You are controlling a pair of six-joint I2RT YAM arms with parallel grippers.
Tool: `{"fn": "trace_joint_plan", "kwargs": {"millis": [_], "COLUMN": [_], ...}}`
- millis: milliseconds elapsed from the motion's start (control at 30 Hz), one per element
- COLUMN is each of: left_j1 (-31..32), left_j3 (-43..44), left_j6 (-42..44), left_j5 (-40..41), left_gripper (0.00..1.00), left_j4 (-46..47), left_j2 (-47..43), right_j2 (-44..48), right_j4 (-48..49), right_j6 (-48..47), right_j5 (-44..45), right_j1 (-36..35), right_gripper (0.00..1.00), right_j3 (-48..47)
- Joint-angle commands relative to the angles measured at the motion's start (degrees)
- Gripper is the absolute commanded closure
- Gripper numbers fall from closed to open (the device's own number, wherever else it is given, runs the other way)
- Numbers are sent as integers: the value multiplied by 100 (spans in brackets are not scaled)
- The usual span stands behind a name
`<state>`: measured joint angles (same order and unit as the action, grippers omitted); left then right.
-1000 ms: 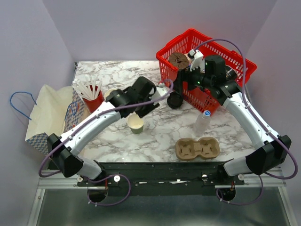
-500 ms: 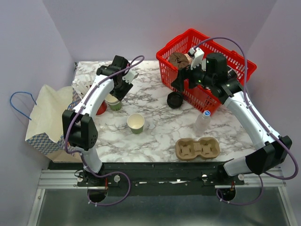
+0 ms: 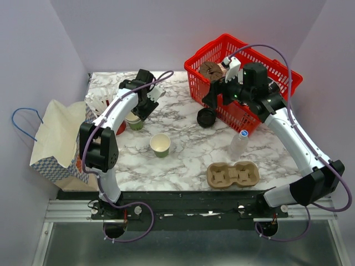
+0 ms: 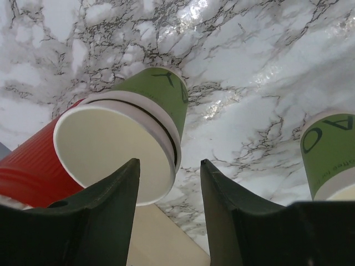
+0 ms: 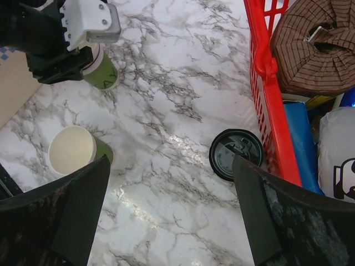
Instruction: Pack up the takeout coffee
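Top: cup (image 3: 135, 123) stands lidless on the tabletop (image 3: 183, 158), just beside red cup (image 3: 113, 124); lid (image 3: 206, 117) lies well apart, by basket (image 3: 222, 40).

Left wrist: left tool (image 4: 169, 166) spread, cup just ahead of the gap, not gripped. Judged light, thin paper (crushable): take mid-wall, gently.

Right wrist: right tool (image 5: 171, 166) spread, empty.

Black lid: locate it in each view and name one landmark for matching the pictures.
Top external: the black lid lies flat right of centre, against the near-left side of the red basket.
Left wrist: not in view.
Right wrist: the lid is at lower centre-right, just left of the basket's wall.
Shared landmark: the red basket, seen only in those two views.
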<state>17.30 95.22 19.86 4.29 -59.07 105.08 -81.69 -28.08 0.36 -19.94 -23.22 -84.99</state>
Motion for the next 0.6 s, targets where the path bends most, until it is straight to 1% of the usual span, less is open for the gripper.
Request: {"fn": "trace_joint_plan", "kwargs": {"millis": [0, 67, 100, 167, 200, 267, 300, 400, 533, 567], "left_j1": [-34, -42, -42, -42, -42, -43, -42, -51, -51, -51], "left_j3": [163, 233, 260, 321, 365, 470, 497, 673, 1015, 1225], "left_j6": [150, 176, 185, 203, 203, 203, 211, 281, 431, 457], "left_j5": [-8, -43, -60, -104, -113, -130, -139, -87, 45, 71], "left_gripper": [48, 55, 61, 66, 74, 79, 84, 91, 92, 92], "left_j4": [150, 141, 141, 115, 71, 36, 18, 27, 1, -17], "left_j2": [276, 373, 417, 504, 531, 601, 602, 645, 838, 952], "right_j2": [206, 250, 259, 303, 312, 355, 364, 399, 373, 364], "right_j4": [-67, -49, -49, -58, -49, -49, -49, -40, 30, 48], "right_j6": [-45, -45, -54, -71, -80, -89, -89, -106, -168, -203], "right_j5": [140, 140, 157, 166, 192, 210, 219, 228, 245, 237], "right_j1": [20, 20, 20, 20, 20, 28, 28, 28, 28, 28], "right_gripper": [0, 0, 0, 0, 0, 0, 0, 0, 0, 0], "right_j3": [123, 167, 184, 228, 255, 307, 316, 395, 483, 501]}}
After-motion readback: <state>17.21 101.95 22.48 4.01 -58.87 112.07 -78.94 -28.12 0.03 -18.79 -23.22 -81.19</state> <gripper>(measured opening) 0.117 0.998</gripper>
